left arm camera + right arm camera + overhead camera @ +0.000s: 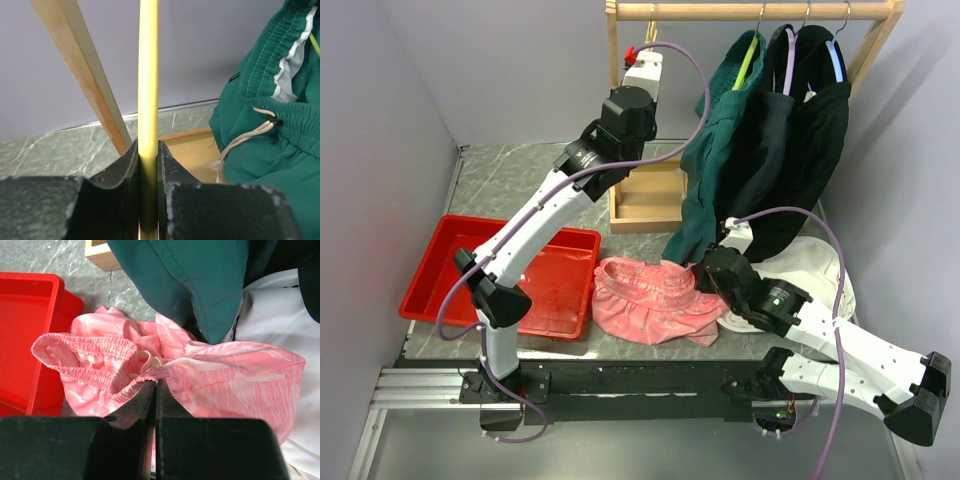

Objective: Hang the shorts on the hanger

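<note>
The right arm lies low and folded. The right gripper point(155, 384) is pinched tight on a fold of the crumpled salmon-pink fabric shorts point(225, 370), which spread on the table to both sides of its fingers. The left arm stretches up and back. The left gripper point(148, 150) is clamped on the thin yellow plastic hanger point(148, 75), which rises straight from between its fingers.

Even bright light, soft shadows; wrist-view foregrounds blurred.
</note>
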### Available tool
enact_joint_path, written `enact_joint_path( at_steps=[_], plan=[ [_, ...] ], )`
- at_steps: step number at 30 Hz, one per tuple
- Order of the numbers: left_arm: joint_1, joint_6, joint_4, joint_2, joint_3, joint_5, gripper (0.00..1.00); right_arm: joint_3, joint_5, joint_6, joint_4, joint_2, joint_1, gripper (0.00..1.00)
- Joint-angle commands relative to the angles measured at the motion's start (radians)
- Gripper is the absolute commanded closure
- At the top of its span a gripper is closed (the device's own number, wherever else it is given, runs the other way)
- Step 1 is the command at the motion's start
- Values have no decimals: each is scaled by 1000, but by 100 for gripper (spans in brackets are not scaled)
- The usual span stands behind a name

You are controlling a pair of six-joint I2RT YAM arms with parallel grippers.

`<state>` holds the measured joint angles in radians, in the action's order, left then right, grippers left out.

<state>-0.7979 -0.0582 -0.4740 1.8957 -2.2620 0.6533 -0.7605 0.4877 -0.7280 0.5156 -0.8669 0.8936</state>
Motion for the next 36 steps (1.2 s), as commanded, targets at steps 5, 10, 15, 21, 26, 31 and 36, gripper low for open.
enact_joint_path(
  at_steps=[5, 10, 15, 21, 26, 31, 36],
  plan=[
    [-7, 31, 170, -161, 82, 14, 99, -13, 9, 6, -42, 20, -4, 97],
    [-9, -5, 143, -179, 110, -7, 99, -5, 11, 1, -39, 40, -4, 98],
    [-15, -37, 163, -250, 217, 5, 99, -2, 18, 1, -29, 57, -4, 98],
    [-20, -135, 122, -325, 308, 9, 99, 4, 23, -4, -25, 68, -4, 99],
    [-26, -206, 46, -380, 370, -33, 99, 7, 32, -4, -25, 78, -4, 99],
    [-30, -229, 31, -506, 514, -112, 99, 3, 45, -4, -15, 80, -4, 100],
    [-31, -206, 18, -658, 728, -298, 99, 3, 52, -4, -14, 82, -5, 100]
  ],
)
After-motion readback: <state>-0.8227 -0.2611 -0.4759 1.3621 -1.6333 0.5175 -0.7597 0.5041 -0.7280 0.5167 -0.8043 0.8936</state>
